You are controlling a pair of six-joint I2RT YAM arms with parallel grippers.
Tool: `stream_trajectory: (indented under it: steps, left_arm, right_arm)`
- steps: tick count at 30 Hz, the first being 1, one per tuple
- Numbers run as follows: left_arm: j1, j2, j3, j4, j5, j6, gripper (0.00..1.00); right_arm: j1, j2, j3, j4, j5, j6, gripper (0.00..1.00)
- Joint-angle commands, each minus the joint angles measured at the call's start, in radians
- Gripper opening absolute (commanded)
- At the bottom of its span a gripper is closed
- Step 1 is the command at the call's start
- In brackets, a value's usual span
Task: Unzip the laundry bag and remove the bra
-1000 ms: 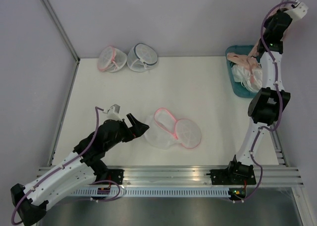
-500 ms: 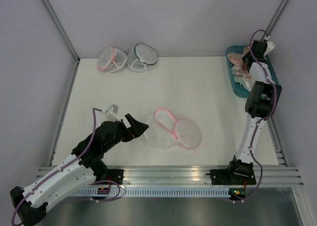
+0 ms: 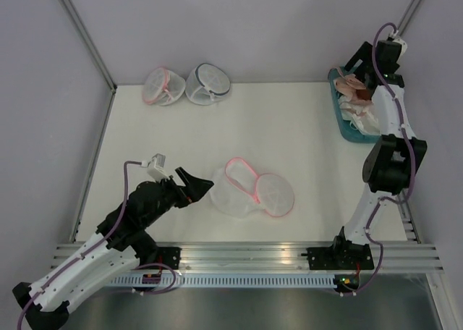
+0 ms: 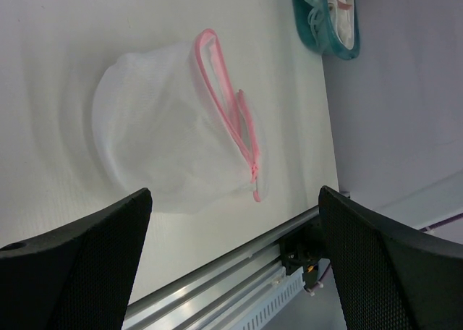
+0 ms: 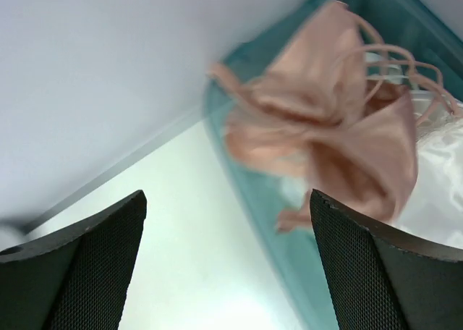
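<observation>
The laundry bag (image 3: 253,189) is seen unzipped on the middle of the worktop (image 3: 289,127), just beyond the spread left claw (image 3: 199,185). The bra (image 5: 325,127) is seen in a teal tub (image 3: 344,124) beneath the spread right claw (image 5: 228,265).

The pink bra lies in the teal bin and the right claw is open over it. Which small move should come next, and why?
Probably lift the right claw up and away from the teal bin. Its jaws stand open and hold nothing, the bra lies in the bin, and the laundry bag lies unzipped near the open left claw.
</observation>
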Motion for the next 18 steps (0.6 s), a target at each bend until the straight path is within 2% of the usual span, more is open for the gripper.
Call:
stream_trajectory:
  steps: [1, 5, 11, 13, 18]
  left_arm:
    - [-0.002, -0.020, 0.075, 0.027, 0.013, 0.057, 1.00]
    - [-0.004, -0.038, 0.150, 0.013, 0.018, 0.129, 1.00]
    - [-0.004, -0.086, 0.226, -0.027, 0.042, 0.200, 1.00]
    - [-0.004, -0.116, 0.233, -0.047, 0.042, 0.210, 1.00]
    - [-0.004, -0.188, 0.213, -0.082, 0.010, 0.212, 1.00]
  right_arm:
    - [0.074, -0.353, -0.135, -0.014, -0.118, -0.072, 0.98]
    - [0.192, -0.571, -0.403, -0.068, -0.279, -0.117, 0.98]
    - [0.368, -0.915, -0.743, -0.114, -0.356, -0.108, 0.98]
    - [0.408, -1.037, -0.802, -0.132, -0.376, -0.096, 0.98]
    - [0.482, -1.225, -0.960, -0.186, -0.465, -0.013, 0.98]
